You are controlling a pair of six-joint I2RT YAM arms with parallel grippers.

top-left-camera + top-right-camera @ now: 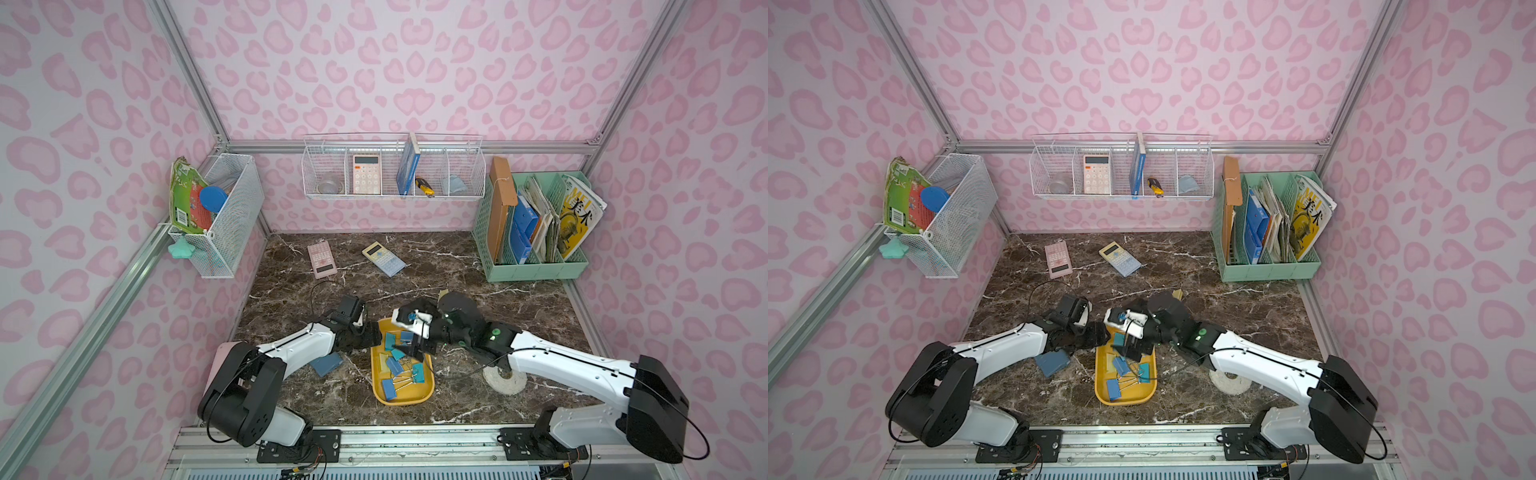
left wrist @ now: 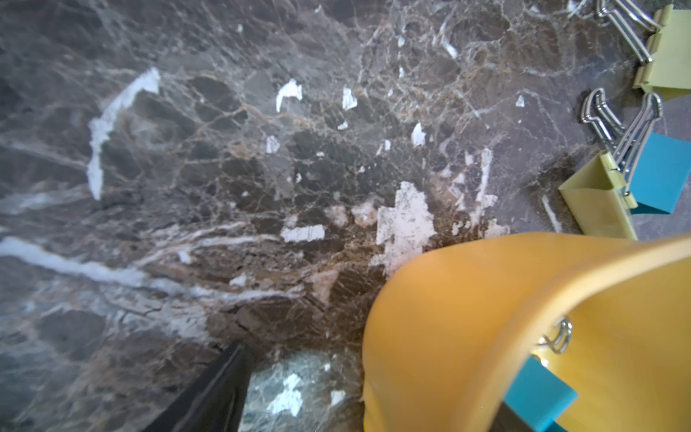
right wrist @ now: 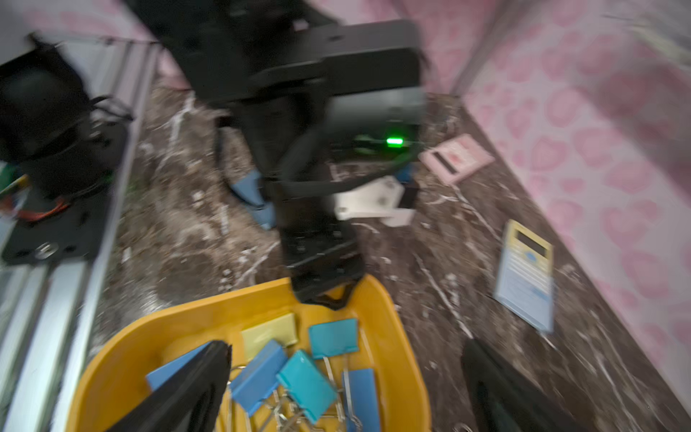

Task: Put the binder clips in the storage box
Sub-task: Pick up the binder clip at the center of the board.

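**Storage box** (image 1: pixel 415 395), mid-desk (image 1: pixel 457 270), holds most of the binder clips (image 1: pixel 393 365), blue and teal, from its near end almost to its far end. Over the box's far half the right pincer (image 3: pixel 346 346) hangs with jaws spread wide and empty; the step in hand reads as release. At the box's left rim, near the far end, the left pincer (image 3: pixel 327 291) straddles the wall, parted, seemingly unclamped. Beyond that far end lie loose clips (image 2: pixel 598 202), pale yellow and teal. The next move calls for reaching there and pinching one clip's body.
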